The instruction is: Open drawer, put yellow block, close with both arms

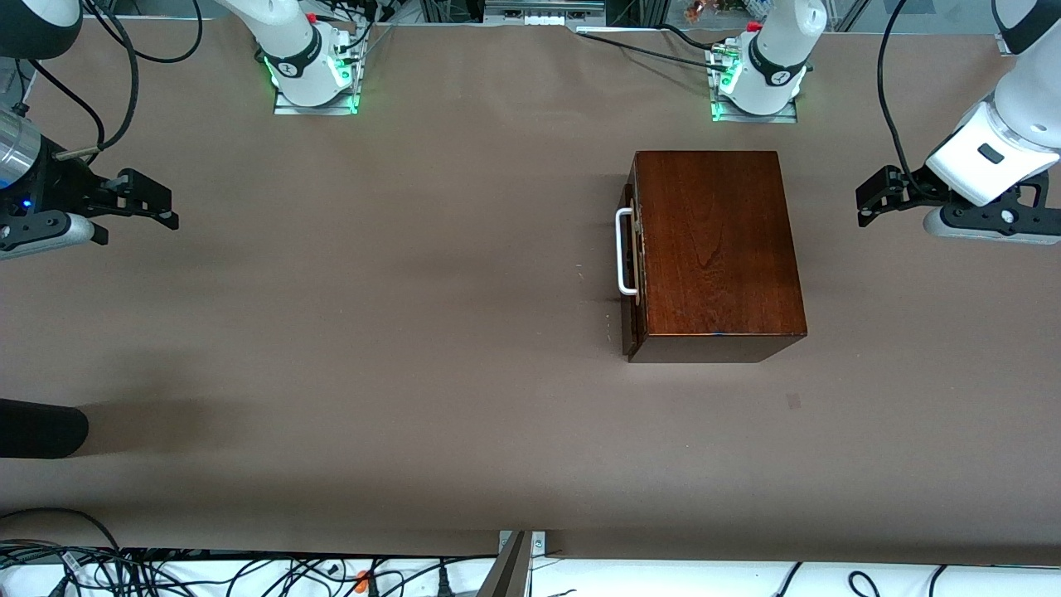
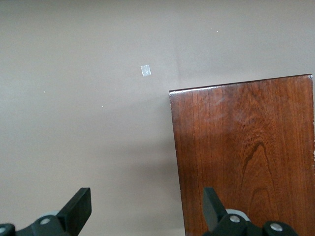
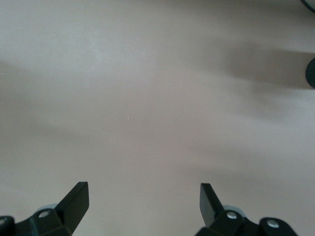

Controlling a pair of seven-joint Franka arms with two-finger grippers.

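Note:
The dark reddish-brown wooden box (image 1: 713,249) stands on the brown table, nearer the left arm's base. Its drawer (image 1: 628,257) is pushed in, and the white bar handle (image 1: 623,253) faces the right arm's end of the table. The yellow block is out of view. My left gripper (image 1: 869,199) hangs open over the table beside the box's closed back end; in the left wrist view the box top (image 2: 246,152) lies under one finger of the left gripper (image 2: 146,206). My right gripper (image 1: 166,207) is open over bare table at the right arm's end, and the same gripper (image 3: 144,201) holds nothing.
A black rounded object (image 1: 41,429) pokes in at the right arm's end, nearer the front camera. A small pale mark (image 1: 793,401) lies on the table in front of the box's near corner. Cables (image 1: 249,572) run along the table's front edge.

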